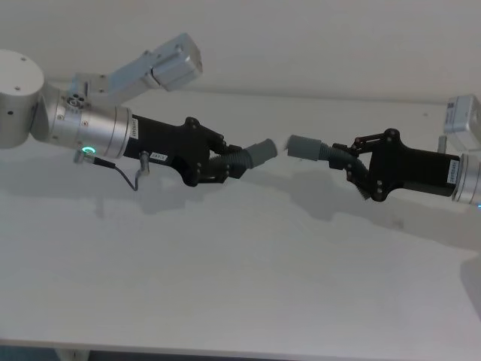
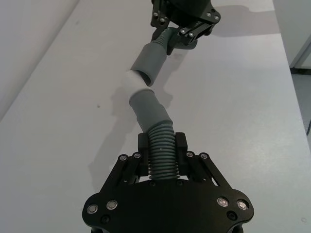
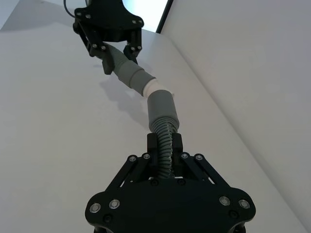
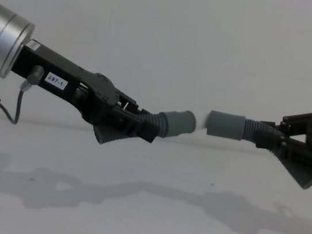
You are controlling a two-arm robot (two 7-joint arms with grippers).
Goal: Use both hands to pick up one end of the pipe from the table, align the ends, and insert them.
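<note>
Both pipe pieces hang in the air above the white table point(image 1: 225, 286). My left gripper point(image 1: 225, 162) is shut on the ribbed bend of the left piece point(image 4: 158, 122). That piece's grey cuff point(image 1: 261, 153) points right and carries a short white tip point(image 2: 133, 82). My right gripper point(image 1: 347, 162) is shut on the ribbed bend of the right piece point(image 4: 256, 131), with its cuff point(image 1: 304, 146) pointing left. The two ends meet at a clear angle, not yet in line. The white tip point(image 3: 155, 87) sits at the right cuff's mouth point(image 3: 162, 107); whether it is inside I cannot tell.
The left arm's silver wrist with its green ring light point(image 1: 89, 150) and a dangling cable point(image 1: 137, 177) reaches in from the left. A wall runs behind the table's far edge point(image 1: 316, 98). The table's front edge point(image 1: 225, 352) lies near me.
</note>
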